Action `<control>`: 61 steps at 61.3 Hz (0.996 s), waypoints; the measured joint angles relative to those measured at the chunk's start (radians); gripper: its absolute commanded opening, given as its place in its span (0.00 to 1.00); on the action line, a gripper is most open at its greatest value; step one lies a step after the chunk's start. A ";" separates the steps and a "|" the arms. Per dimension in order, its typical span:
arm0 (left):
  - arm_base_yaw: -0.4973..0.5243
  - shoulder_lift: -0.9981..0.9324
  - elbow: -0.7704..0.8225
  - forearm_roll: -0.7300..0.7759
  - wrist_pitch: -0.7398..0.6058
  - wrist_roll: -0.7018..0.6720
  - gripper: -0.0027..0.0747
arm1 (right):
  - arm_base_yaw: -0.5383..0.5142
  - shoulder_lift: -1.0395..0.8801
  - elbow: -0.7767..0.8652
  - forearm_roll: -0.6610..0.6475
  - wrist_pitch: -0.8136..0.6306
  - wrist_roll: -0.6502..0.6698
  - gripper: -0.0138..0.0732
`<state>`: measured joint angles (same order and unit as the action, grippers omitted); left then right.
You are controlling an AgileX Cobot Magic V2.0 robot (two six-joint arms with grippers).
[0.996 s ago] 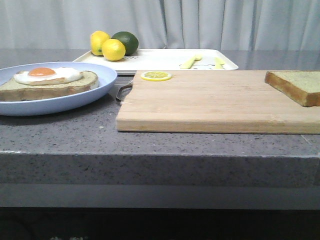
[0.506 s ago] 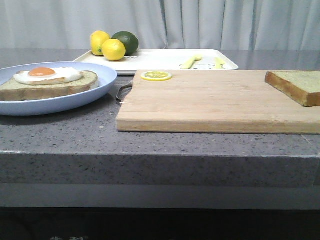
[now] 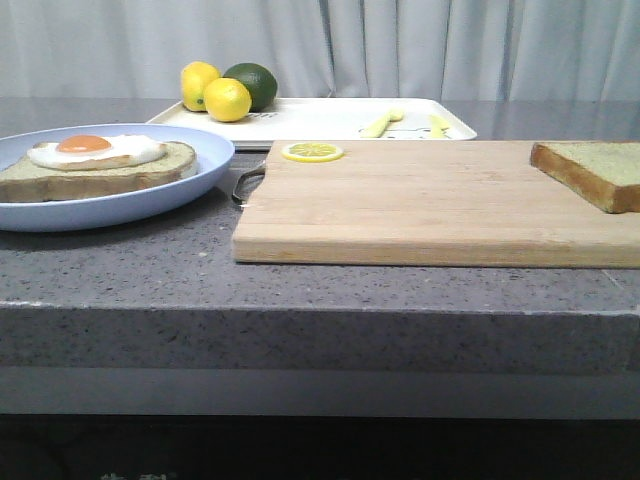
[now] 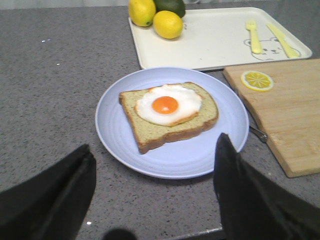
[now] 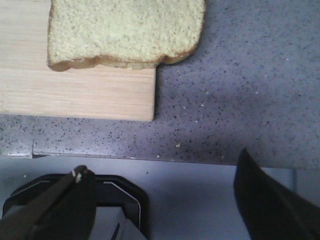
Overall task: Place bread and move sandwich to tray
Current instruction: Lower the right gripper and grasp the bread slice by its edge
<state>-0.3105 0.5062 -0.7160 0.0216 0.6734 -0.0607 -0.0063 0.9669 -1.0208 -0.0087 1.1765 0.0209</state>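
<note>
The plain bread (image 3: 595, 172) lies on the right end of the wooden cutting board (image 3: 420, 205); it also shows in the right wrist view (image 5: 125, 32). The sandwich with the fried egg (image 3: 95, 163) sits on the pale blue plate (image 3: 190, 182) at the left, and shows in the left wrist view (image 4: 168, 114). The white tray (image 3: 330, 118) stands at the back. My left gripper (image 4: 155, 170) is open and empty, short of the plate's near rim. My right gripper (image 5: 162, 187) is open and empty, back over the counter's front edge, short of the bread. Neither arm shows in the front view.
Two lemons (image 3: 213, 92) and a lime (image 3: 252, 83) sit at the tray's left end. A yellow fork (image 4: 253, 36) and knife (image 4: 282, 40) lie on its right end. A lemon slice (image 3: 312, 152) lies on the board's far left corner. The board's metal handle (image 3: 245, 185) points toward the plate.
</note>
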 measured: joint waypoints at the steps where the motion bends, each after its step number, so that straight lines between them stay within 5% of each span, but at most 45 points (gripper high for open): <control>1: -0.008 0.000 0.000 0.002 0.002 0.000 0.67 | 0.000 0.012 -0.009 0.002 0.006 -0.005 0.83; 14: -0.066 0.000 0.000 0.031 0.010 0.000 0.67 | -0.072 0.157 -0.118 0.063 0.058 -0.060 0.83; 37: -0.068 0.000 0.000 0.057 0.010 0.000 0.67 | -0.532 0.361 -0.137 0.540 0.060 -0.387 0.83; 61: -0.068 0.000 0.000 0.059 0.010 0.000 0.67 | -0.567 0.598 -0.138 0.780 0.022 -0.598 0.83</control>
<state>-0.3786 0.5062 -0.7160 0.0810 0.6837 -0.0607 -0.5738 1.5647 -1.1584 0.7709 1.1988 -0.5769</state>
